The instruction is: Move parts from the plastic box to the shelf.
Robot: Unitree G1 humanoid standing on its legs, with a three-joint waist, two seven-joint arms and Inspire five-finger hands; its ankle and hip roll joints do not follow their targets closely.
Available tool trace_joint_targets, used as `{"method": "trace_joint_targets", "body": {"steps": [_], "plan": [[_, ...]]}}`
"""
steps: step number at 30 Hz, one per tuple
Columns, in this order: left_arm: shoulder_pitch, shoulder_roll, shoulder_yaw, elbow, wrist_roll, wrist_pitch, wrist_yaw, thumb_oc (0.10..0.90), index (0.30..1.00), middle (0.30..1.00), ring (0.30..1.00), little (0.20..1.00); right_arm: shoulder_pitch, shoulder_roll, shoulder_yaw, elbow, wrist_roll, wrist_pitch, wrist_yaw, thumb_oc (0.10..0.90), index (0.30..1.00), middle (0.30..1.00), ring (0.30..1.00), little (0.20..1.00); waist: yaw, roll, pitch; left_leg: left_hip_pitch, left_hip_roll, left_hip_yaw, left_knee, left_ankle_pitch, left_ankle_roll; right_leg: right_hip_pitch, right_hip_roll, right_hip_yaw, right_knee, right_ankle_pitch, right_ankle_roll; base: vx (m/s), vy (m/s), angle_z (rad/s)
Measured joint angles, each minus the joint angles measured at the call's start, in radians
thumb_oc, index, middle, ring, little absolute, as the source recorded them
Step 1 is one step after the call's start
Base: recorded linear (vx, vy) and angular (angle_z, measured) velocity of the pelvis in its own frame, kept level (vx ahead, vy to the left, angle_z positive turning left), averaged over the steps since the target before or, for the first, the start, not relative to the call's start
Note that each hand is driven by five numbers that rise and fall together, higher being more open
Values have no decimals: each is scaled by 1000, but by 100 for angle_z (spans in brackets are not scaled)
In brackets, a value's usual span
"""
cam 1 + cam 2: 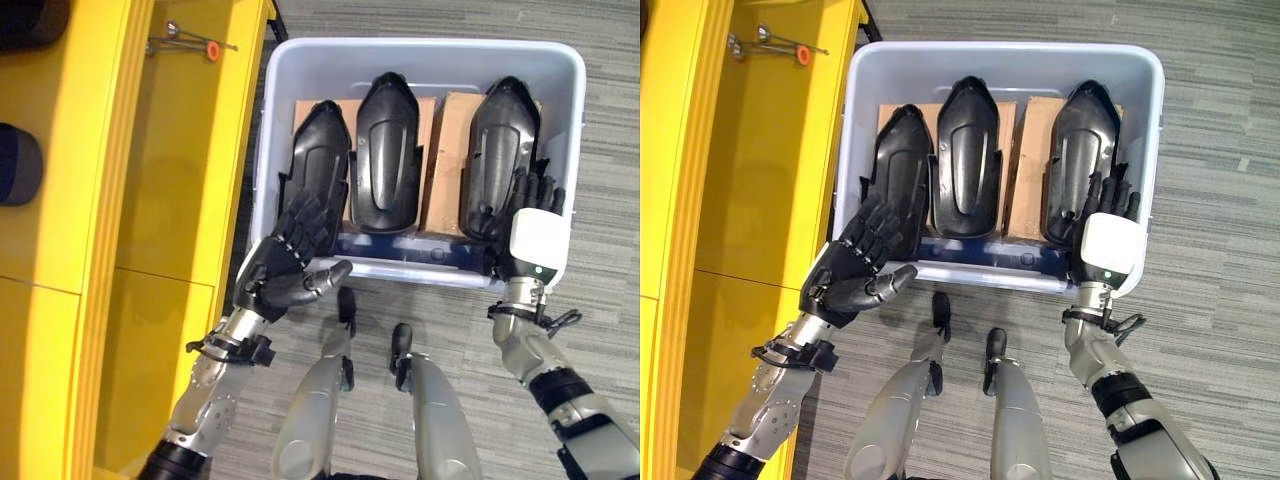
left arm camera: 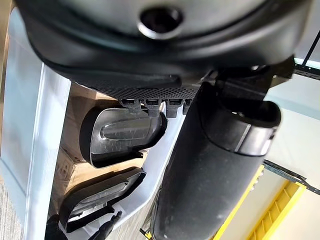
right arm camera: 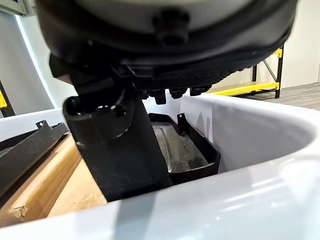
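Left hand (image 1: 283,262): fingers spread, above leftmost black moulded plastic part (image 1: 322,150) | right hand (image 1: 528,225): fingers straight against rightmost part (image 1: 502,140) | both at pale plastic box (image 1: 420,52) near rim.

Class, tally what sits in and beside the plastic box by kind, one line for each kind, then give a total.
Black parts in the box: 3
Cardboard pieces under them: 2
Plastic box: 1
Yellow shelf: 1
Robot hand, left and right: 2
Total: 9
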Motion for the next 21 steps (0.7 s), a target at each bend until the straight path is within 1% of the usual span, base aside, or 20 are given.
{"method": "trace_joint_targets", "body": {"steps": [4, 5, 7, 12, 17, 18, 19, 20, 21], "plan": [[0, 0, -1, 0, 0, 0, 0, 900, 1000, 1000, 1000, 1000, -10, -6, 15, 0, -20, 17, 25, 900, 1000, 1000, 1000, 1000, 0, 0, 0, 0, 0, -1, 0, 0, -1, -1, 0, 0, 1, 0, 0, 0, 0, 0], [-1, 0, -2, 0, 0, 0, 0, 900, 1000, 1000, 1000, 1000, -18, -16, 35, 0, -30, 23, 39, 900, 1000, 1000, 1000, 1000, 0, 0, 0, 0, 0, 0, 0, 1, -1, -1, 0, 0, 1, 0, -1, 0, 0, 0], [-4, 0, -2, 0, 0, 0, -1, 900, 1000, 1000, 1000, 1000, -22, -26, 51, 0, -63, 24, 54, 900, 1000, 1000, 1000, 1000, 2, 0, 0, 0, 0, -1, 0, 1, -2, -1, 0, -1, 1, 0, -1, 0, 0, 0], [-6, 0, -2, 2, 0, 0, -1, 900, 1000, 1000, 1000, 1000, -41, -27, 75, 32, -88, 19, 70, 900, 1000, 1000, 1000, 1000, 10, 0, 0, 0, 1, -3, 0, 2, -2, 0, 0, -3, 1, 0, -1, 0, 0, 0], [-6, 0, -1, 7, 0, 0, -1, 900, 1000, 1000, 1000, 1000, -51, -26, 79, 50, -83, 21, 83, 900, 1000, 1000, 1000, 1000, 12, 0, 0, -1, 1, -5, 0, 2, -3, 0, 0, -6, 1, 0, -1, 0, 0, 0], [-6, 0, -2, 7, 1, 0, -2, 900, 1000, 1000, 1000, 1000, -60, -26, 82, 63, -74, 21, 90, 763, 808, 808, 808, 808, 12, 0, 0, -1, 1, -5, 0, 3, -3, 0, 0, -6, 2, 0, -1, 0, 0, 0], [-6, 0, -2, 7, 1, 0, -2, 900, 1000, 1000, 1000, 1000, -59, -23, 86, 76, -65, 23, 100, 686, 701, 701, 701, 701, 12, 1, 0, -1, 1, -5, 0, 3, -3, -1, 0, -8, 3, 0, -1, 22, -34, 2], [-6, 0, -2, 7, 1, 0, -2, 900, 1000, 1000, 1000, 1000, -65, -19, 90, 86, -54, 27, 113, 400, 300, 300, 300, 300, 13, 1, 0, -1, 1, -6, 0, 3, -3, -1, -1, -9, 4, -1, -2, 0, 0, 0], [-7, 0, -2, 9, 1, 0, -2, 900, 1000, 1000, 1000, 1000, -80, -19, 94, 105, -21, 25, 136, 400, 300, 300, 300, 300, 12, 1, -1, -1, 1, -6, 0, 3, -4, -1, -1, -9, 4, -2, -3, 0, 0, 0]]}}
